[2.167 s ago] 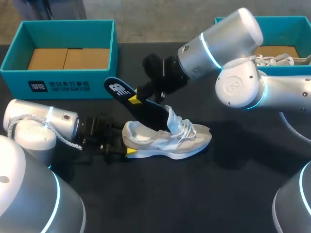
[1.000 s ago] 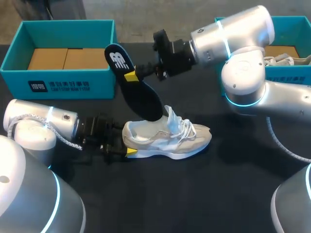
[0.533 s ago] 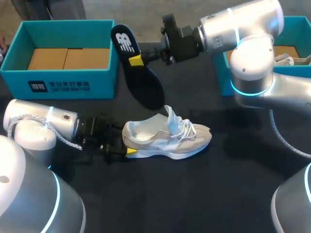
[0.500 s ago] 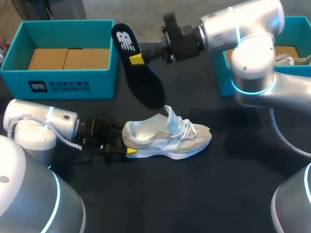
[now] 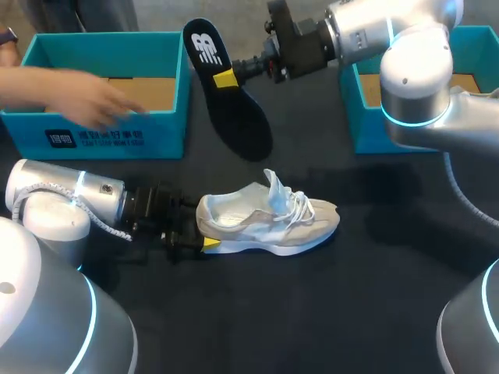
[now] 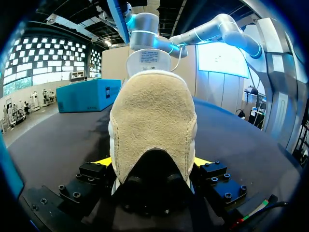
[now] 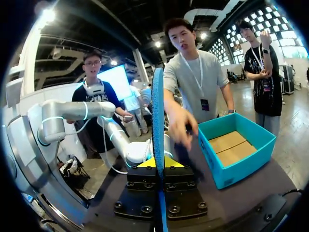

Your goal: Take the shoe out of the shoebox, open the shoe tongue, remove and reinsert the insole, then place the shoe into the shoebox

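Observation:
A pale grey and white shoe (image 5: 269, 220) lies on its sole in the middle of the black table, toe to the right, tongue pulled up. My left gripper (image 5: 204, 236) grips its heel from the left; in the left wrist view the suede heel (image 6: 152, 128) fills the gap between both yellow tips of that gripper (image 6: 152, 163). My right gripper (image 5: 228, 77) is shut on the dark insole (image 5: 234, 117), which hangs tilted in the air above and behind the shoe. From the right wrist the insole (image 7: 157, 111) shows edge-on between the fingers (image 7: 158, 163).
A teal shoebox (image 5: 101, 136) with brown card inside stands at the back left. A person's hand (image 5: 90, 100) reaches over it, also seen as a hand (image 7: 178, 126) beside the box (image 7: 236, 154). A second teal box (image 5: 366, 117) stands at the back right, behind my right arm.
My right gripper has lifted the insole out of the shoe and carried it up and toward the back. A person's hand has come in over the left box. Left arm and shoe stayed still.

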You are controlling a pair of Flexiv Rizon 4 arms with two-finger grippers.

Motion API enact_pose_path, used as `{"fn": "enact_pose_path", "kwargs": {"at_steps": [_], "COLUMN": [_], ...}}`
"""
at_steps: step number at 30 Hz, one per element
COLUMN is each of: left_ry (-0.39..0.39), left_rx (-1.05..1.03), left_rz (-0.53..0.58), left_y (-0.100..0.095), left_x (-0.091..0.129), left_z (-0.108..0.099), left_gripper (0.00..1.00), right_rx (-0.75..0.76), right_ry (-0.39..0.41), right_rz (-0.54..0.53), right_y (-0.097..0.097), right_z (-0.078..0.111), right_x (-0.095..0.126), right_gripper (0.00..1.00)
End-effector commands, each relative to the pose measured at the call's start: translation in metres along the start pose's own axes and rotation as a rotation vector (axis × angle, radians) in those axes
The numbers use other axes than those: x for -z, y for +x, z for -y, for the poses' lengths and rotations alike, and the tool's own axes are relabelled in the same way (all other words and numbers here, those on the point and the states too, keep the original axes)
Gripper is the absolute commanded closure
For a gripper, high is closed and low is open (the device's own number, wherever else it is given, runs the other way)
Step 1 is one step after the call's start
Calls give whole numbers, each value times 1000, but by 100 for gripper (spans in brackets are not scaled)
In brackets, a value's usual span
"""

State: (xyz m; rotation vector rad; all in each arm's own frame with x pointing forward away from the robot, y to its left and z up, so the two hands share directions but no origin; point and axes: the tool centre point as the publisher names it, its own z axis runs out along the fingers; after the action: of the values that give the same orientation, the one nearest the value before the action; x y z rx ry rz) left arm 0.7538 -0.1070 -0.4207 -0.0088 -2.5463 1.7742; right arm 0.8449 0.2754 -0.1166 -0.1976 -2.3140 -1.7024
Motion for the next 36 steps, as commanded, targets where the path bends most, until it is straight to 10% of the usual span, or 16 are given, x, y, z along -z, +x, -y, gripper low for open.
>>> {"fn": "enact_pose_path", "kwargs": {"at_steps": [1,36], "left_ry": [0,0], "left_rx": [-1,-1], "left_rz": [2,2], "left_y": [1,1], "left_x": [-1,-1], "left_z": [-3,-3], "left_gripper": [100,100], "right_rx": [-2,-14], "right_ry": [3,4], "right_rz": [-6,-10], "right_y": [0,5], "right_z": [1,9], "right_x": [-3,-1], "right_gripper": [100,100]}}
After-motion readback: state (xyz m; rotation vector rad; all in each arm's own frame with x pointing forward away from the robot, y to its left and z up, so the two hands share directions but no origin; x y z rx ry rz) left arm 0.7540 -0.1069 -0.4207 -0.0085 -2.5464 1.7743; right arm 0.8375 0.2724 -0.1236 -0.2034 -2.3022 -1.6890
